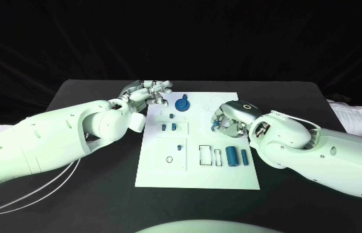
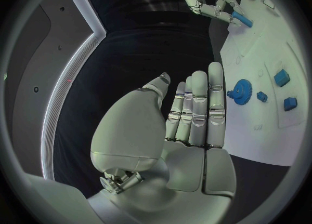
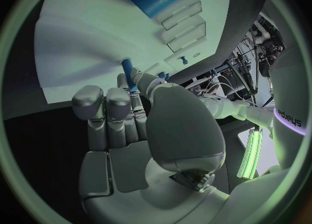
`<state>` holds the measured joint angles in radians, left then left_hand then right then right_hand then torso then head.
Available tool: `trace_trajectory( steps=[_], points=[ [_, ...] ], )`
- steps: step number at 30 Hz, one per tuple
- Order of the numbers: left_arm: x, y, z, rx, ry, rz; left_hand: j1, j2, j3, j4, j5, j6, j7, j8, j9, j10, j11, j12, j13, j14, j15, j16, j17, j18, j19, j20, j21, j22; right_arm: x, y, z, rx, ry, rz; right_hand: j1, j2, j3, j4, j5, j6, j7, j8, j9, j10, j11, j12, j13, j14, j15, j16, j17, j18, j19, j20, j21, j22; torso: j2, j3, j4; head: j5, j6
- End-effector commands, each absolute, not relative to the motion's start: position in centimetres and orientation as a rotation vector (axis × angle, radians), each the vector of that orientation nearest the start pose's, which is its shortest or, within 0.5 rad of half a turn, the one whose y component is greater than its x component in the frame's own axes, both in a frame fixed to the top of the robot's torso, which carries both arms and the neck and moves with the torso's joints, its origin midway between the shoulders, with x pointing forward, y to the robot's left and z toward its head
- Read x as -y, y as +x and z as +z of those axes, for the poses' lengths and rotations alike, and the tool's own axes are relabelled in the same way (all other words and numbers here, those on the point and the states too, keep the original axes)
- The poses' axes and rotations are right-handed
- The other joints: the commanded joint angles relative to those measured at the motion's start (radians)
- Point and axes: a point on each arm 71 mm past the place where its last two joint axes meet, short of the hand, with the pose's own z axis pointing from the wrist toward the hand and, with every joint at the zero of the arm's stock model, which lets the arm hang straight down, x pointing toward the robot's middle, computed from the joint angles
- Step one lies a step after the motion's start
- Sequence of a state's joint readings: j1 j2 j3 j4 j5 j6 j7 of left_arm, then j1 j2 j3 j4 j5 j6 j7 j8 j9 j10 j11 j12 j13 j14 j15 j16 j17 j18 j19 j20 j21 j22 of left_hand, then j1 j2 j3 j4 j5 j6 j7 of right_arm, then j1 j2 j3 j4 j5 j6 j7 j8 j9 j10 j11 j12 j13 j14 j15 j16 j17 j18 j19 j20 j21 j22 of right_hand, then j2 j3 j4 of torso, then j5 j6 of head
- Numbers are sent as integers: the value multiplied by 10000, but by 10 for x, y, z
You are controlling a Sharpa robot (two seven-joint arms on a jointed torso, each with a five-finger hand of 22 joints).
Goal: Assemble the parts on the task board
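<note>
Task board: the flat white rectangular plate (image 1: 198,175) lay mid-surface on the black table (image 1: 90,191), carrying small blue parts.
Writing: none readable on the board.
Left hand (image 1: 148,93): fingers straight, together, holding nothing, at the board's far corner.
Right hand (image 1: 226,122): pinched a slim blue peg (image 3: 129,73) over the board's right edge.
Blue gear (image 1: 182,105): on the board near the left hand.

One task board (image 1: 198,178), one gear (image 1: 182,105), two upright cylinders (image 1: 232,156), two robot hands (image 1: 151,93)

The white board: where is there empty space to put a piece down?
The task board is bare along its near edge, below the blue cylinders. Its far right corner beside the gear looks free too. The middle is crowded, with the right hand holding a small blue part there.
</note>
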<state>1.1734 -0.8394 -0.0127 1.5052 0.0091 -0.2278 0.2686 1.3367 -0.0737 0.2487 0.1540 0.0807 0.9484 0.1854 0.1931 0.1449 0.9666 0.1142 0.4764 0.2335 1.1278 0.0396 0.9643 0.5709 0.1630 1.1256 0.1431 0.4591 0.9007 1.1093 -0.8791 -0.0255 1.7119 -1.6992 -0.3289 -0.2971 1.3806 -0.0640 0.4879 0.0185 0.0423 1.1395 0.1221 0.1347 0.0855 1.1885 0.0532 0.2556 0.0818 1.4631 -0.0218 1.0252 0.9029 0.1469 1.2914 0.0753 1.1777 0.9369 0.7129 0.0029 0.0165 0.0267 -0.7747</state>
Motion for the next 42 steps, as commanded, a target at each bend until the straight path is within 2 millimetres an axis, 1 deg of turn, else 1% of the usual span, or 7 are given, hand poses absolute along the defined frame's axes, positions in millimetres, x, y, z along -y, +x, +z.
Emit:
trace_trajectory(
  steps=[1,12,19,24,29,35,42],
  points=[
    [-205,489,-190,-15674,-11897,-15775,83,43,-79,-3,43,-91,13,72,-14,-86,7,60,15,-49,-1,45,-19,187,82,-11,-55,-13,169,433,-191,-15657,-1835,6175,-275,-41,-63,155,61,88,-62,69,117,38,-14,-87,-83,173,-77,71,25,-207,94,-10,50,9,12,-4,3,4,3],
    [-204,489,-191,-15815,-11896,-15766,106,45,-95,-9,43,-110,18,78,-18,-118,12,65,13,-60,4,46,-23,187,83,-8,-66,-22,161,422,-185,-16299,-917,7265,-622,-159,-286,447,71,3,-76,60,121,45,-17,-167,-88,183,-85,160,112,-217,108,-28,83,46,-1,-10,-20,9,5],
    [-200,489,-191,-15861,-11861,-15851,106,45,-95,-9,43,-110,18,78,-18,-118,12,65,13,-60,4,46,-23,187,83,-8,-66,-22,138,413,-187,-16654,-1079,8217,-606,-175,-309,446,83,-41,-68,45,115,5,-13,-202,-93,187,-83,184,134,-216,106,-28,85,45,-7,-32,-11,-21,9],
    [-198,489,-191,-15881,-11837,-15903,106,45,-95,-9,43,-110,18,78,-18,-118,12,65,13,-60,4,46,-23,187,83,-8,-66,-22,114,400,-193,-16868,-1713,8916,-532,-157,-305,411,93,-79,-56,35,113,-38,-3,-241,-97,181,-77,175,117,-212,94,-25,74,24,5,-14,15,6,8],
    [-196,489,-191,-15876,-11817,-15941,106,45,-95,-9,43,-110,18,78,-18,-118,12,65,13,-60,4,46,-23,187,83,-8,-66,-22,96,392,-201,-16947,-2432,9228,-483,-142,-299,384,101,-91,-50,34,113,-54,2,-259,-97,180,-72,190,132,-214,94,-21,80,32,-7,-35,11,28,22],
    [-194,489,-191,-15894,-11806,-15970,106,45,-95,-9,43,-110,18,78,-18,-118,12,65,13,-60,4,46,-23,187,83,-8,-66,-22,80,385,-213,-17162,-3100,9458,-444,-124,-292,362,109,-94,-45,38,116,-56,4,-267,-95,180,-71,200,142,-215,97,-19,87,41,-2,-5,3,103,-19],
    [-193,489,-191,-15905,-11791,-16005,123,54,-103,-11,45,-121,21,84,-20,-134,16,73,13,-68,7,48,-26,186,83,-5,-73,-28,69,385,-224,-17351,-3575,9421,-410,-105,-284,344,122,-104,-35,37,116,-65,11,-280,-95,182,-67,217,157,-217,100,-17,95,50,-2,-7,4,155,-47]
  ],
)
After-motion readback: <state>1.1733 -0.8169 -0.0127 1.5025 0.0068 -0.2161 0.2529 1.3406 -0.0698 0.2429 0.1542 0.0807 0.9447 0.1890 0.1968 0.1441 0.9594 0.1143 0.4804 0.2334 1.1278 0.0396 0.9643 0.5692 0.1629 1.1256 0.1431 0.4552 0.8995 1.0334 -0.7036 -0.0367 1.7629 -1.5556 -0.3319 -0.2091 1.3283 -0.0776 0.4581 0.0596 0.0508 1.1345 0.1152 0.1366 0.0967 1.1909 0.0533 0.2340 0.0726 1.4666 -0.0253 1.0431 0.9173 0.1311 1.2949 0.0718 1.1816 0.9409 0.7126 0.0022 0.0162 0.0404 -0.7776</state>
